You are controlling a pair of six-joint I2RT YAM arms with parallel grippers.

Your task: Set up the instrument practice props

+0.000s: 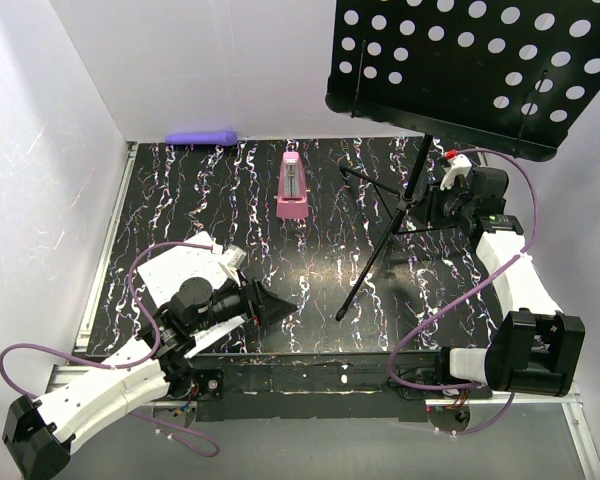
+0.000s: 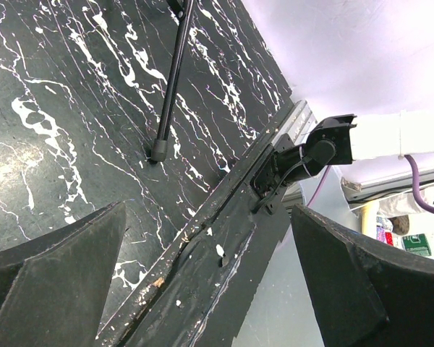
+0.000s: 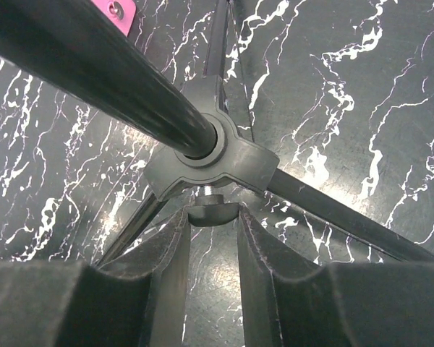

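- The left claw (image 1: 270, 308) hangs over the near edge of the table (image 1: 180, 200), tipped on its side, jaws spread wide with nothing between them.
- Just behind its arm, white printed sheets (image 1: 175, 268) lie flat at the near left, partly under the arm.
- The right claw (image 3: 213, 220) sits low at the music stand (image 1: 470, 70), where the three legs meet the pole. Its fingers (image 3: 166, 282) stand a narrow gap apart on either side of a small knob (image 3: 213, 211) under the hub. Whether they pinch it, I cannot tell.
- The stand is upright at the right, its holed desk high at the far right.
- The pink metronome (image 1: 293, 188) stands mid-table, left of the stand and apart from it.
- A purple cylinder (image 1: 202, 137) lies against the back wall.
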